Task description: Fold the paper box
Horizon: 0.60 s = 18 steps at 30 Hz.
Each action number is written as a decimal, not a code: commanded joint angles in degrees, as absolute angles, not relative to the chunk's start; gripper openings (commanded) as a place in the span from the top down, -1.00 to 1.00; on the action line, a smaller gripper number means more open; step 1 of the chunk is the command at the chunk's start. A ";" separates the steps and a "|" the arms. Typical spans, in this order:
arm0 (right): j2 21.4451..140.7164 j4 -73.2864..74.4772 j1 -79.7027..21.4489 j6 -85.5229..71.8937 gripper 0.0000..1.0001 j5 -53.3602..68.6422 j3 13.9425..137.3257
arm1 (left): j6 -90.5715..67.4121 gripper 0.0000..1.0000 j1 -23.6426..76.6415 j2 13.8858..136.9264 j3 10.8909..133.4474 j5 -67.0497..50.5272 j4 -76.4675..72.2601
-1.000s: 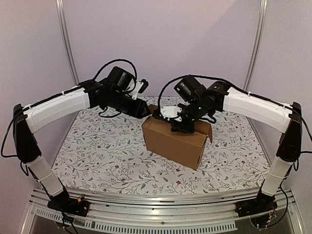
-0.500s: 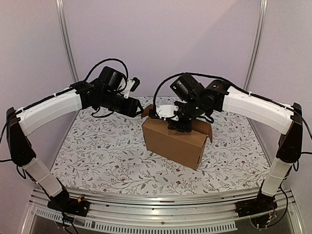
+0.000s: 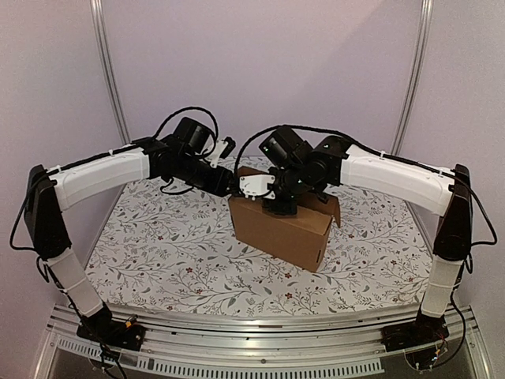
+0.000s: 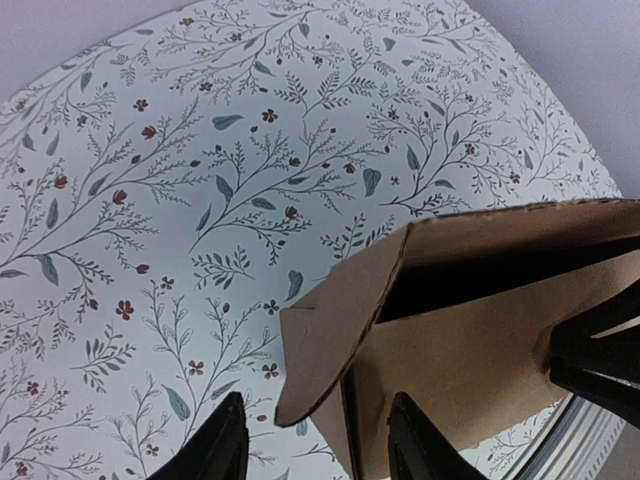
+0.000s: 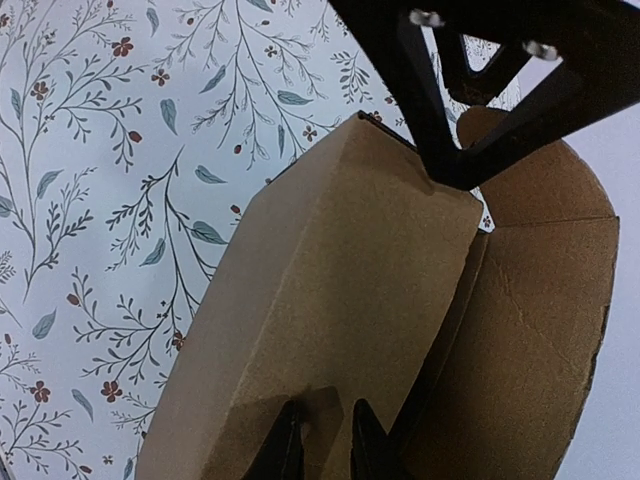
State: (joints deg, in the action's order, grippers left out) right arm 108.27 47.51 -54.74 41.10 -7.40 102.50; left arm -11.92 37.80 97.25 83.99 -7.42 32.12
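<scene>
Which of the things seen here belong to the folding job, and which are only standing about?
Belonging to the job:
- paper box
- left pincer, open, with a flap of the box between its fingers
- right pincer, closed on the box

Only standing about:
- flowered table cover
- metal rail at the near edge
</scene>
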 commanded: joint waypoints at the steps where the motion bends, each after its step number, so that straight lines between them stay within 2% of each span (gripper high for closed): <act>1: 111.63 49.02 -55.02 41.25 0.64 -8.51 102.09 | -11.36 0.14 37.18 99.38 86.64 -10.30 32.15; 3: 111.66 48.87 -54.97 41.02 0.64 -8.28 101.73 | -11.66 0.27 37.18 99.51 87.19 -10.88 32.57; 7: 111.62 48.76 -55.00 40.80 0.64 -7.96 101.60 | -11.80 0.36 37.10 98.76 87.93 -10.49 32.64; 12: 111.71 48.80 -55.00 40.40 0.65 -7.53 101.59 | -9.99 0.36 36.54 98.97 90.20 -8.31 34.85; 15: 111.67 48.95 -55.01 40.27 0.65 -7.47 101.52 | -8.59 0.29 36.30 99.08 91.18 -7.61 36.50; 18: 111.62 48.86 -55.01 40.25 0.65 -7.43 101.33 | -7.49 0.37 36.02 99.24 92.16 -7.77 36.97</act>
State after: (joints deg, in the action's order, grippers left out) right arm 108.97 45.95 -54.74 40.95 -8.01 102.50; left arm -9.93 37.26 99.37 90.11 -8.47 34.35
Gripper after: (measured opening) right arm 0.177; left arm 0.341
